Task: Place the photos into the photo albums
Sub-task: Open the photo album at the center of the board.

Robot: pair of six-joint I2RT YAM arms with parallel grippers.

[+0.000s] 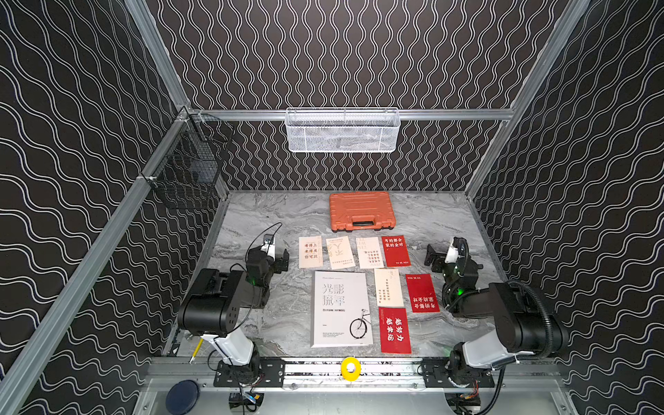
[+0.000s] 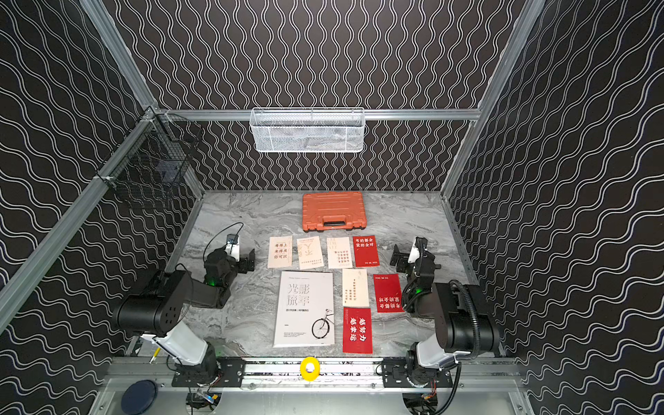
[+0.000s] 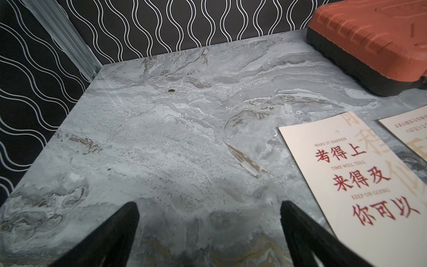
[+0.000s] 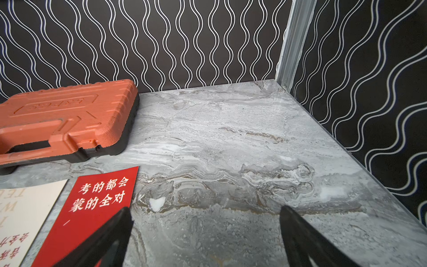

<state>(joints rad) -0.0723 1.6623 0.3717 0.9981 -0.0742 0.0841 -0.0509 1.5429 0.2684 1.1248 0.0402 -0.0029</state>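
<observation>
The black left gripper (image 3: pixel 208 204) and right gripper (image 4: pixel 204 208) are hanging wide open, seemingly empty; the thin white photo album (image 1: pixel 339 309) is lying closed by the front edge of the grey desk (image 1: pixel 284 323), with red and cream cards (image 1: pixel 395 250) alongside.

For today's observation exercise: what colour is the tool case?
Orange tool case, black base; best in right wrist view.

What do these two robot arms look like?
The left arm and right arm are black with white lower segments and green lights. A ribbed black hose runs along the right; thin black cables loop over the left. The left tool and right tool have black pointed fingers.
</observation>
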